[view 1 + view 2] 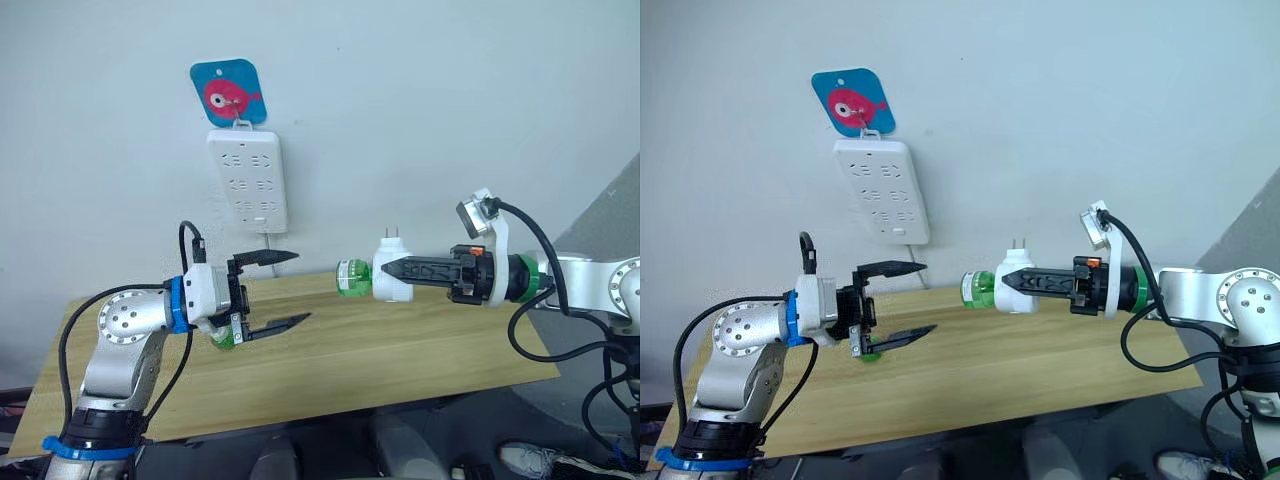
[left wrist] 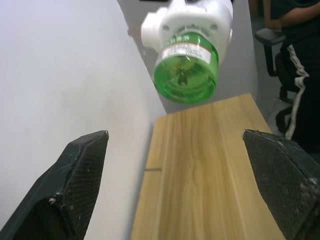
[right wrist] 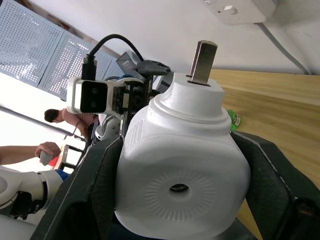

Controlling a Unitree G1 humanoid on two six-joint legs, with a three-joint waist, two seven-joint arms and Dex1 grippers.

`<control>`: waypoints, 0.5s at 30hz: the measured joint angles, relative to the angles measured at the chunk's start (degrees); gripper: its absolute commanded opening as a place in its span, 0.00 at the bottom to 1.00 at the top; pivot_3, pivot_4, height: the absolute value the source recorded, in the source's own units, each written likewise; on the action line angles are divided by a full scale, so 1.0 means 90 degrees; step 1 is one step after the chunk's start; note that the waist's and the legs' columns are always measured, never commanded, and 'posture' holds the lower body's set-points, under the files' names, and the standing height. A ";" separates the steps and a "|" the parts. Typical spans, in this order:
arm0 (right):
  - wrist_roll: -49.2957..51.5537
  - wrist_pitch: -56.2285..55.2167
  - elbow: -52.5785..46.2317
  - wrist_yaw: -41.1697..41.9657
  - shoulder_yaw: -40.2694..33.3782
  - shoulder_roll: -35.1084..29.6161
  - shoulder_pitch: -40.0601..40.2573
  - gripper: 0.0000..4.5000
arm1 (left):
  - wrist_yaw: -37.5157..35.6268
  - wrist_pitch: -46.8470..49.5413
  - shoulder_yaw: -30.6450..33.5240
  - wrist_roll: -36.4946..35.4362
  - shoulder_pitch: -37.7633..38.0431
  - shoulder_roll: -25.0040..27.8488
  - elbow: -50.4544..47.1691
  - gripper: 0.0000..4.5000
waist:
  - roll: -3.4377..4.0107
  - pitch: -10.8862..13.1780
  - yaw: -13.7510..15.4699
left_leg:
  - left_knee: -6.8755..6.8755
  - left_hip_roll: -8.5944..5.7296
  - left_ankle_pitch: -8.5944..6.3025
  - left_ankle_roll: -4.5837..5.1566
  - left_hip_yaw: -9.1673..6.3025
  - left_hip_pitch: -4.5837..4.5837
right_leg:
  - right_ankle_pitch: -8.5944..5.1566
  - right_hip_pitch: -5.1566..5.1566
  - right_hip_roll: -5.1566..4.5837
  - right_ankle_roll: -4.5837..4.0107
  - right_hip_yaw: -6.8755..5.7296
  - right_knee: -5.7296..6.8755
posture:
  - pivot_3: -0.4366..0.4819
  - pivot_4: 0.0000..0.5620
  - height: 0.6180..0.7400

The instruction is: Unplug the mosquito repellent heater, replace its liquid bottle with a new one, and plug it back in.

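- While the right gripper (image 1: 392, 268) holds the mosquito repellent heater (image 1: 392, 275) in the air above the wooden table (image 1: 420, 350), the left eye view shows its two fingers closed against the white body, prongs pointing up and the green bottle (image 1: 351, 278) sticking out sideways toward the robot's left.
- In the same view the left gripper (image 1: 290, 290) hangs over the table with its fingers spread wide and nothing between them — the bottle's base faces it across a clear gap. A second green bottle (image 1: 223, 340) lies on the table just under that gripper. On the wall behind hangs a white power strip (image 1: 247, 180) below a blue hook plate (image 1: 229, 92).
- From the right eye view, the heater sits in line with the left gripper's opening, near but apart.
- Through the left wrist view, the two fingertips (image 2: 80, 175) stand far apart, and the bottle with the heater above it floats between and beyond them, touching neither.
- In the right wrist view, the heater fills the space between the black fingers (image 3: 95, 185), clamped on both sides, one prong (image 3: 202, 62) rising from its top; a person's hand (image 3: 47, 150) shows far back.
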 measured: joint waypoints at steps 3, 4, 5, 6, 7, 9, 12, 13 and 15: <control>0.0000 0.0000 0.0000 -0.0025 -0.0002 0.0001 0.0000 0.68 | -0.0054 -0.0232 -0.0088 0.0008 0.0000 -0.0029 -0.0004 1.00 | 0.0000 0.0000 -0.0012 | 0.0007 0.0000 -0.0001 0.0001 0.0010 0.0001 | 0.0002 -0.0001 0.0000 0.0002 0.0012 0.0002 | 0.26 0.19 0.97; 0.0000 0.0000 0.0001 -0.0035 -0.0002 0.0004 0.0000 0.68 | -0.0105 -0.0364 -0.0146 0.0029 -0.0005 -0.0063 -0.0002 1.00 | 0.0000 0.0000 -0.0014 | 0.0007 0.0000 -0.0001 0.0001 0.0014 0.0003 | 0.0003 -0.0001 0.0000 0.0001 0.0014 0.0002 | 0.26 0.19 0.97; 0.0000 -0.0001 0.0001 -0.0051 -0.0003 0.0017 0.0000 0.68 | -0.0150 -0.0498 -0.0224 0.0071 -0.0024 -0.0126 0.0002 1.00 | 0.0000 0.0000 -0.0013 | 0.0007 0.0000 -0.0001 0.0001 0.0015 0.0003 | 0.0003 -0.0001 0.0001 0.0002 0.0017 0.0002 | 0.26 0.19 0.97; 0.0000 -0.0001 0.0001 -0.0071 -0.0002 0.0055 0.0000 0.68 | -0.0169 -0.0670 -0.0342 0.0137 -0.0086 -0.0221 0.0013 1.00 | 0.0000 0.0000 -0.0010 | 0.0011 0.0000 -0.0001 0.0001 0.0015 0.0001 | 0.0004 -0.0001 0.0002 0.0003 0.0017 0.0002 | 0.26 0.20 0.97; 0.0000 -0.0002 0.0002 -0.0088 -0.0002 0.0089 0.0000 0.68 | -0.0169 -0.0842 -0.0453 0.0211 -0.0195 -0.0329 0.0074 1.00 | 0.0000 0.0000 -0.0009 | 0.0016 0.0000 -0.0001 0.0001 0.0017 0.0001 | 0.0006 -0.0001 0.0002 0.0006 0.0020 0.0004 | 0.26 0.20 0.97; 0.0000 -0.0002 0.0000 -0.0129 -0.0001 0.0154 -0.0005 0.68 | -0.0167 -0.1142 -0.0614 0.0358 -0.0372 -0.0456 0.0202 1.00 | 0.0000 0.0000 -0.0008 | 0.0029 0.0000 -0.0001 0.0002 0.0017 -0.0004 | 0.0009 -0.0001 0.0004 0.0012 0.0021 0.0005 | 0.25 0.20 0.97; 0.0000 -0.0002 0.0000 -0.0151 -0.0002 0.0214 -0.0007 0.68 | -0.0125 -0.1508 -0.0766 0.0539 -0.0513 -0.0631 0.0399 1.00 | 0.0000 0.0000 -0.0011 | 0.0035 0.0000 -0.0002 0.0003 0.0030 -0.0003 | 0.0013 -0.0001 0.0004 0.0019 0.0033 0.0004 | 0.25 0.20 0.97; 0.0000 -0.0002 -0.0002 -0.0155 -0.0002 0.0247 -0.0007 0.68 | -0.0095 -0.1607 -0.0827 0.0615 -0.0541 -0.0686 0.0481 1.00 | 0.0000 0.0000 -0.0012 | 0.0037 0.0000 -0.0003 0.0004 0.0033 -0.0004 | 0.0014 -0.0001 0.0004 0.0020 0.0035 0.0003 | 0.25 0.20 0.97; 0.0000 -0.0002 -0.0006 -0.0171 -0.0002 0.0280 -0.0007 0.68 | 0.0007 -0.1785 -0.0905 0.0742 -0.0636 -0.0789 0.0667 1.00 | 0.0000 0.0000 -0.0015 | 0.0037 0.0000 -0.0004 0.0007 0.0037 -0.0003 | 0.0014 -0.0002 0.0004 0.0021 0.0040 0.0003 | 0.25 0.20 0.97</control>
